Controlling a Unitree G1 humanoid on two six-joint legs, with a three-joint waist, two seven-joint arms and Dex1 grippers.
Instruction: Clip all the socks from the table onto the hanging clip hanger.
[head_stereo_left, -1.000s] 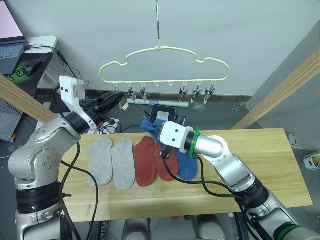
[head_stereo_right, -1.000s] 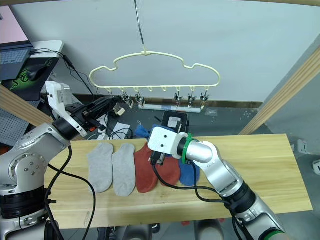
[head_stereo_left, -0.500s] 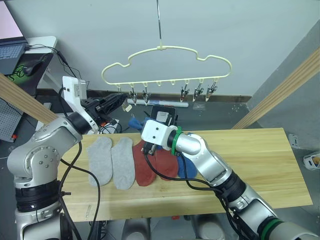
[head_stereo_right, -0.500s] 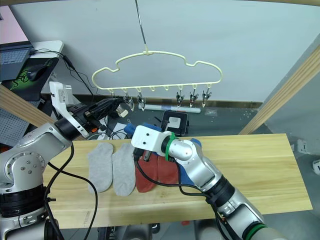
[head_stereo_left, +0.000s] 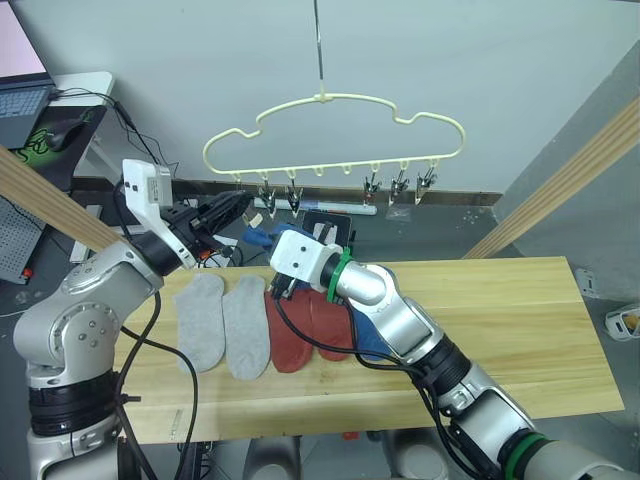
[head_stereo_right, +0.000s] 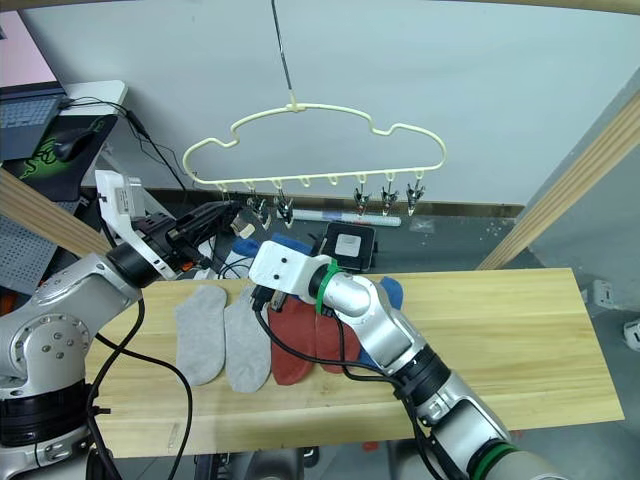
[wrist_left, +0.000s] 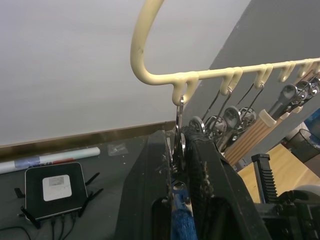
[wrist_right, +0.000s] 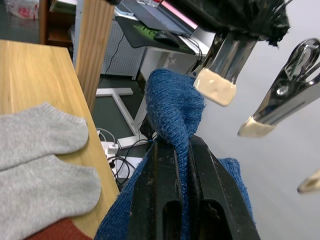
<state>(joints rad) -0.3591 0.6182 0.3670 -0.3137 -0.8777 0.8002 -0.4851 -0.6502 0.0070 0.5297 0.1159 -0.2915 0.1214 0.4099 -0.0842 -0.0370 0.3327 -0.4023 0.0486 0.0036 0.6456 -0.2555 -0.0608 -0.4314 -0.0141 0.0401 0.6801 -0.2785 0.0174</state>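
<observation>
The pale-yellow clip hanger (head_stereo_left: 330, 100) hangs on its hook behind the table (head_stereo_left: 520, 330). My left gripper (wrist_left: 179, 145) is shut on the leftmost silver clip (wrist_left: 178, 120), squeezing it. My right gripper (wrist_right: 174, 145) is shut on a blue sock (wrist_right: 172, 110) and holds its bunched edge just below the pale tips of that clip (wrist_right: 215, 87). On the table lie two grey socks (head_stereo_left: 200, 318) (head_stereo_left: 247, 325), two rust red socks (head_stereo_left: 288, 330) (head_stereo_left: 330, 328) and another blue sock (head_stereo_left: 372, 342), partly hidden under my right arm.
Wooden frame poles slant at the left (head_stereo_left: 40, 200) and right (head_stereo_left: 560, 180). The other clips (head_stereo_left: 398, 185) hang free along the bar. On the floor behind the table sits a black box (head_stereo_right: 350, 245). A desk with a laptop (head_stereo_left: 20, 100) stands far left.
My right arm has carried the blue sock left from over the red socks to the leftmost clip. My left gripper has stayed at that clip.
</observation>
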